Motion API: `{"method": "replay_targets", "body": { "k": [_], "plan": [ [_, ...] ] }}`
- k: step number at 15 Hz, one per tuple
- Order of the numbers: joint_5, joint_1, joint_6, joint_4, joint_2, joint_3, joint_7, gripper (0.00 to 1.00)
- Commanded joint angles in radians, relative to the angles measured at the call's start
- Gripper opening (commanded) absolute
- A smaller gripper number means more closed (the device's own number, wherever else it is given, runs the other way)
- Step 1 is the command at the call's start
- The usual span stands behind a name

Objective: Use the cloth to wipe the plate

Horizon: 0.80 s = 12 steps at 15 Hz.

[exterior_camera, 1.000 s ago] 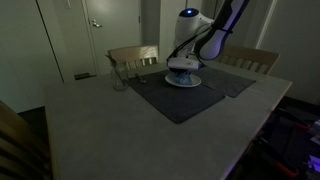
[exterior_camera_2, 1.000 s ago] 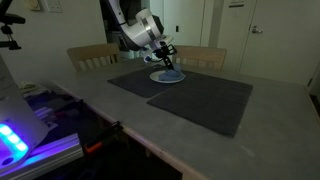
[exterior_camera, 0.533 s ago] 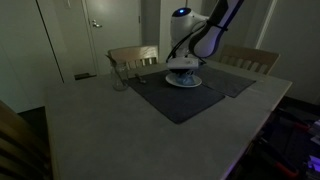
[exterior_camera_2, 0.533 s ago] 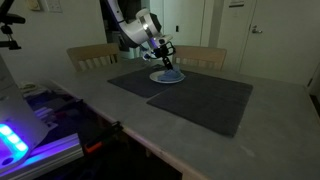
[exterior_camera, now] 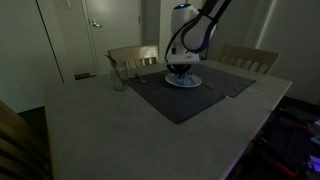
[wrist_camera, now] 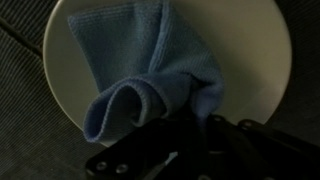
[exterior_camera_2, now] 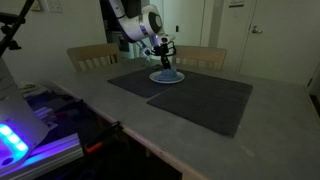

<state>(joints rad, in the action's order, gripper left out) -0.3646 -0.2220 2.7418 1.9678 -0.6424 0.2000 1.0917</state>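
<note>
A round white plate (wrist_camera: pixel 255 50) lies on a dark placemat (exterior_camera: pixel 185 100); it shows in both exterior views (exterior_camera: pixel 183 81) (exterior_camera_2: pixel 167 77). A blue cloth (wrist_camera: pixel 130 50) lies spread over the plate's left and middle. One bunched end of it rises into my gripper (wrist_camera: pixel 195 120), which is shut on it. In the exterior views the gripper (exterior_camera: pixel 181 65) (exterior_camera_2: pixel 165 60) hangs straight down just over the plate, and the cloth (exterior_camera: pixel 182 73) drapes from it onto the plate. The jaw tips are dark and partly hidden by the cloth.
A second dark placemat (exterior_camera_2: pixel 205 100) lies beside the first on the grey table (exterior_camera: pixel 90 120). A clear glass (exterior_camera: pixel 119 77) stands near the far edge. Wooden chairs (exterior_camera: pixel 133 55) (exterior_camera: pixel 250 58) stand behind the table. Lit equipment (exterior_camera_2: pixel 25 135) sits beside the table.
The arm has straightened more upright over the plate. The gripper stays on the cloth above the plate.
</note>
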Motion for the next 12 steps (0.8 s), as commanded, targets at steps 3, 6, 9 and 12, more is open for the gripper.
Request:
{"method": "replay_targets", "body": {
  "k": [3, 6, 9, 12],
  "plan": [
    [0.182, 0.045, -0.05, 0.001, -0.012, -0.081, -0.176, 0.02],
    [0.255, 0.048, -0.061, -0.005, -0.012, -0.096, -0.23, 0.02],
    [0.346, 0.057, -0.014, -0.006, -0.012, -0.11, -0.221, 0.02],
    [0.406, 0.063, -0.037, -0.014, -0.013, -0.116, -0.23, 0.02]
  ]
}}
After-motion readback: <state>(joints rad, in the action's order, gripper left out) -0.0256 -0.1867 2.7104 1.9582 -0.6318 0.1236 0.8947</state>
